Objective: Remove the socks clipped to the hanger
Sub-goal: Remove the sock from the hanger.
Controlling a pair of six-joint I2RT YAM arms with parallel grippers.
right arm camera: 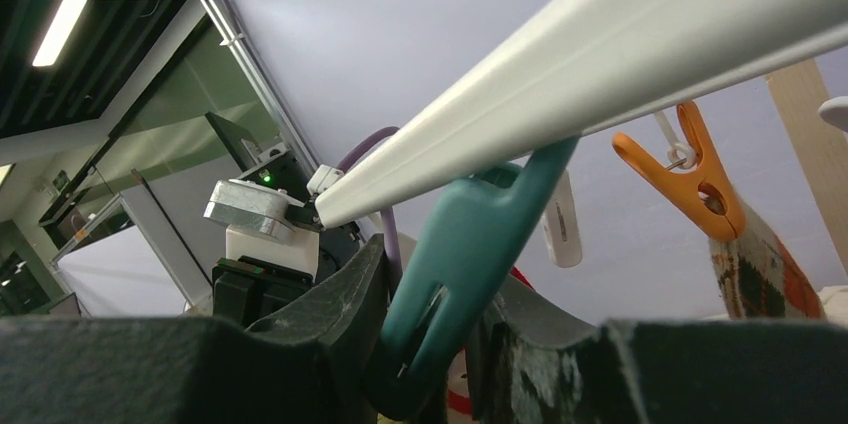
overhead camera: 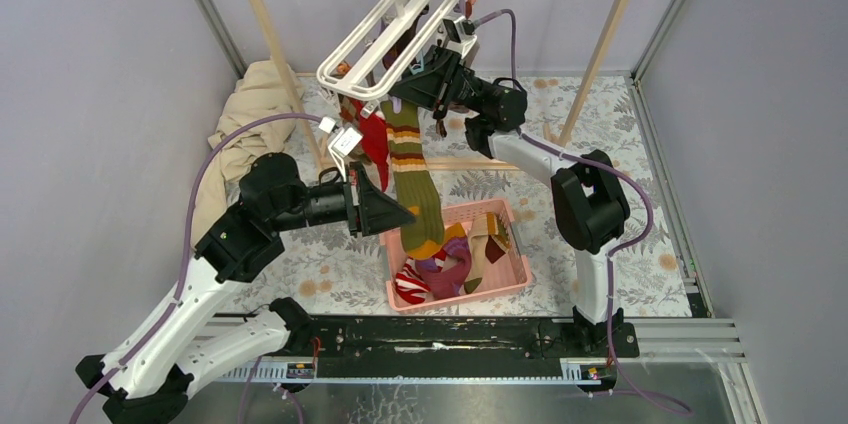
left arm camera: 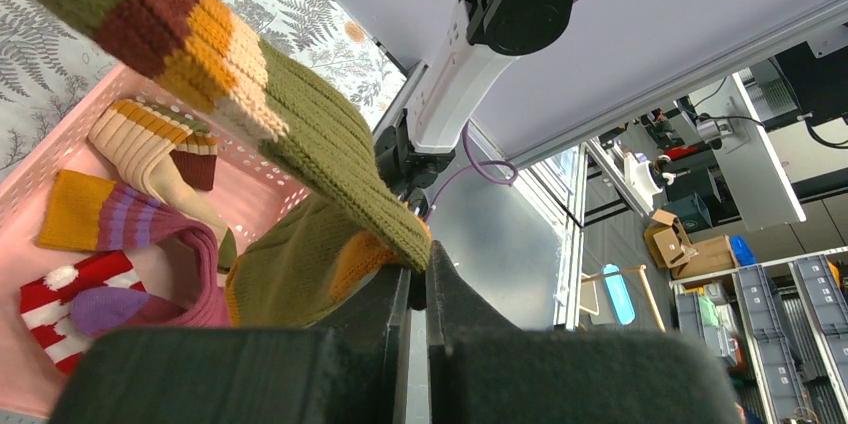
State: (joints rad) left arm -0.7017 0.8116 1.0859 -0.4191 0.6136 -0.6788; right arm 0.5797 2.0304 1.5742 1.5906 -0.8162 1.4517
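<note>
The white hanger (overhead camera: 400, 29) hangs tilted from the metal rod. An olive sock with maroon, orange and cream stripes (overhead camera: 410, 159) dangles from it above the pink basket. My left gripper (overhead camera: 403, 212) is shut, pinching the edge of this sock (left arm camera: 300, 134) at its fingertips (left arm camera: 418, 279). My right gripper (overhead camera: 422, 72) is up under the hanger, partly open around a teal clip (right arm camera: 470, 244) that hangs from a white bar (right arm camera: 600, 54). A red sock (overhead camera: 373, 139) is clipped beside the olive one. An orange clip (right arm camera: 690, 179) grips an argyle sock (right arm camera: 760, 274).
The pink basket (overhead camera: 515, 269) below holds several loose socks, among them a red-white one (left arm camera: 60, 294) and a beige ribbed one (left arm camera: 150, 144). The tall wooden rail frame (overhead camera: 270, 34) stands behind. A beige cloth (overhead camera: 245, 114) lies at the back left.
</note>
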